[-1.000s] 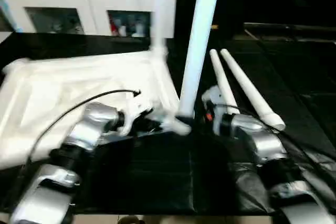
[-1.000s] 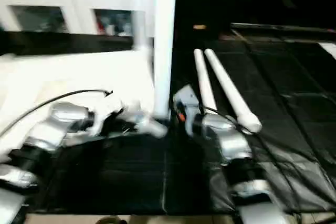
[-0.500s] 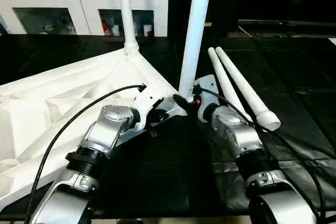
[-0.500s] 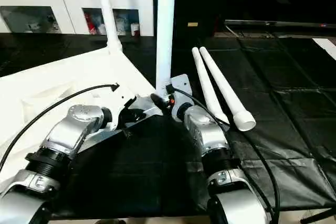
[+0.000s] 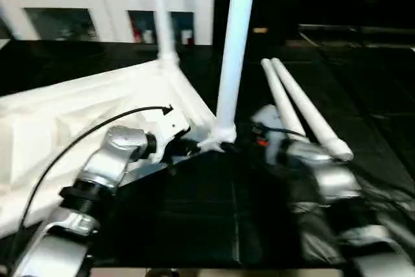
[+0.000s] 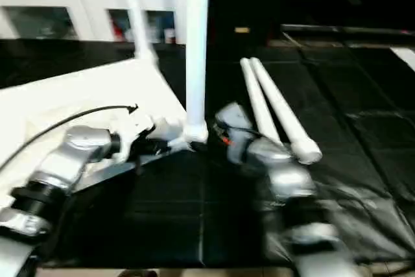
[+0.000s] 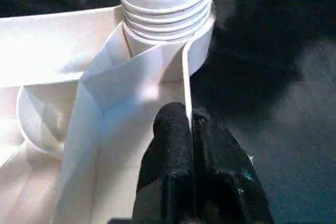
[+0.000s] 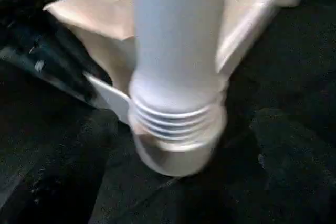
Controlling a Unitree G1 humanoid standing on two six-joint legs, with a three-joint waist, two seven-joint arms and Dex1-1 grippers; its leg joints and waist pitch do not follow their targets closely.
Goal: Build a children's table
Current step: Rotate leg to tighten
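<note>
Nearby, two loose legs [image 5: 305, 105] beside the upturned top [image 5: 78, 115]; left gripper [image 7: 190, 124] clenched on its rib, right unclear.

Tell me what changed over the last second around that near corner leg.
The right gripper is opening at the base of the near leg, which stands in its corner socket. The left gripper stays shut on a rib of the tabletop. The far leg remains upright; two spare legs still lie on the mat.
</note>
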